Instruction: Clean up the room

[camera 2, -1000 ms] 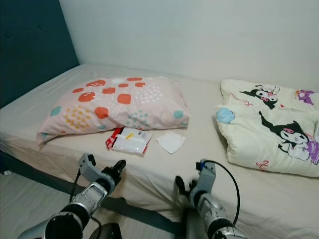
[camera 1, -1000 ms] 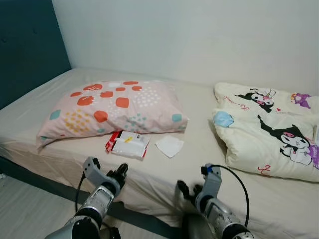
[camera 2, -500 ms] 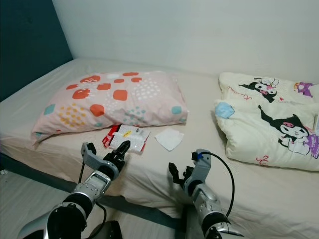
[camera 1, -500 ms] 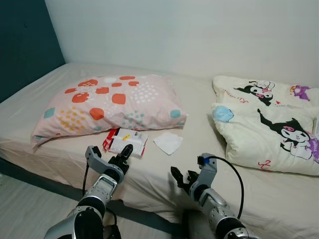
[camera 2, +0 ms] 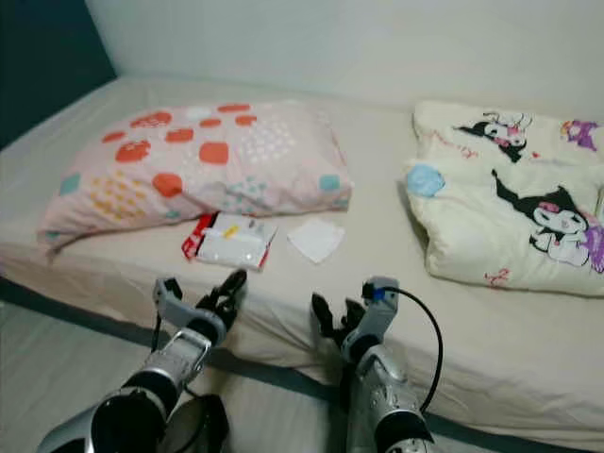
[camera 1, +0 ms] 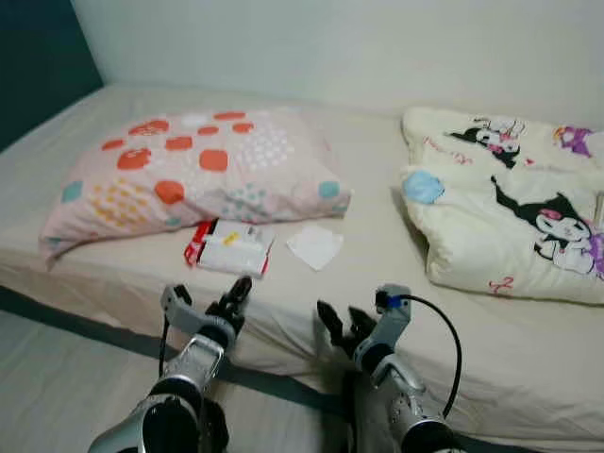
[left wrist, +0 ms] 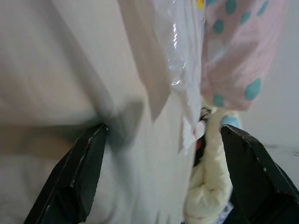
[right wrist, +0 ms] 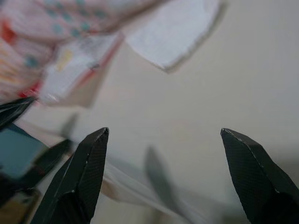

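A red and white plastic packet lies on the bed in front of the pink spotted pillow. A white tissue lies just to its right. My left gripper is open at the bed's front edge, a short way below the packet and apart from it. In the left wrist view the open left gripper points at the packet's clear plastic. My right gripper is open too, low at the bed edge below the tissue. The right wrist view has the tissue and the packet ahead of it.
A folded cream quilt with cartoon prints takes up the right of the beige bed. A white wall runs behind, with a dark teal headboard at the far left. The floor lies below the bed edge.
The camera has come closer to the bed and tipped down. My left gripper rose toward the packet, then sits lower again at the bed edge. Both grippers stayed open.
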Tool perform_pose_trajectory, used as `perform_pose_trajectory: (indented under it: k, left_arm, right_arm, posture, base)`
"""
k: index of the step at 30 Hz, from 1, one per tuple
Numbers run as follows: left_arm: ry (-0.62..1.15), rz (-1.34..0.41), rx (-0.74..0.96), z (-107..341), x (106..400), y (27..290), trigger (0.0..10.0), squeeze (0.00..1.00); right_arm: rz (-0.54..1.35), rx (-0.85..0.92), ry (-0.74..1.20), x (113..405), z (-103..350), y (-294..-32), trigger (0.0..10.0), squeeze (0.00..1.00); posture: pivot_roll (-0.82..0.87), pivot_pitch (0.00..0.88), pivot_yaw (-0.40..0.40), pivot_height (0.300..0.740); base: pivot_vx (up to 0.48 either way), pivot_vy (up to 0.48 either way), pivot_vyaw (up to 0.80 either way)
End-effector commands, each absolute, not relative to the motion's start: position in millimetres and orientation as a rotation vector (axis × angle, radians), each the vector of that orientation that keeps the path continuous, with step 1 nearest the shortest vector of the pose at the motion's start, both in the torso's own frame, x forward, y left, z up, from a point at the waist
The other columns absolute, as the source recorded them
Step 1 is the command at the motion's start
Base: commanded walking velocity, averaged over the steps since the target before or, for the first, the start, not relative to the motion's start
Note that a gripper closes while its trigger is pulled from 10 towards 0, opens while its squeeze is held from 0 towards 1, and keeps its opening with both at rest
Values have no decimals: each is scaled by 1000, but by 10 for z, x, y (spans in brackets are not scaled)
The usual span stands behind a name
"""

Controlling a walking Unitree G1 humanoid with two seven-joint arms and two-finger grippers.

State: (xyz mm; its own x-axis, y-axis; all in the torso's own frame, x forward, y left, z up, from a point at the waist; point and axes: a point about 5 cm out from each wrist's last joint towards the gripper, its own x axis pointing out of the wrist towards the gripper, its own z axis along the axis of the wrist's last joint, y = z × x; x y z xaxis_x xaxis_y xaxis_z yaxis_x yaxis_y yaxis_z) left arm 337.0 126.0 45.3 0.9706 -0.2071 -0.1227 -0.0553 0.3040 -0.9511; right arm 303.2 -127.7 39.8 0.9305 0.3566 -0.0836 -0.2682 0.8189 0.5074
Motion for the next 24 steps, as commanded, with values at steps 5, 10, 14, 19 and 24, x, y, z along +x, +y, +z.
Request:
perform_pose_trajectory:
  k: [5, 10, 14, 19, 24]
  left_arm:
    - [118, -182, -1353, 748, 3549, 1186, 10000, 1000]
    - [77, -194, -1384, 854, 3612, 1228, 10000, 1000]
    - [91, -209, -1394, 854, 3610, 1233, 10000, 1000]
    - [200, -235, -1252, 761, 3564, 1260, 10000, 1000]
    - [284, -244, -1035, 664, 3507, 1442, 10000, 1000]
  right_arm:
    - [367, 540, 163, 2985, 443, -1260, 10000, 0]
    - [371, 533, 170, 2936, 436, -1250, 10000, 0]
    - [371, 523, 183, 2897, 425, -1246, 10000, 0]
    - [364, 523, 204, 2852, 433, -1253, 10000, 0]
    - [352, 515, 227, 2825, 406, -1266, 10000, 0]
  posture:
    - [-101, 297, -32, 541]
    - [-107, 304, -32, 541]
    - [-106, 305, -32, 541]
    - [-101, 313, -35, 541]
    - [-84, 317, -36, 541]
  base:
    - [0, 0, 0]
    - [0, 0, 0]
    - [0, 0, 0]
    - [0, 0, 0]
    - [0, 0, 0]
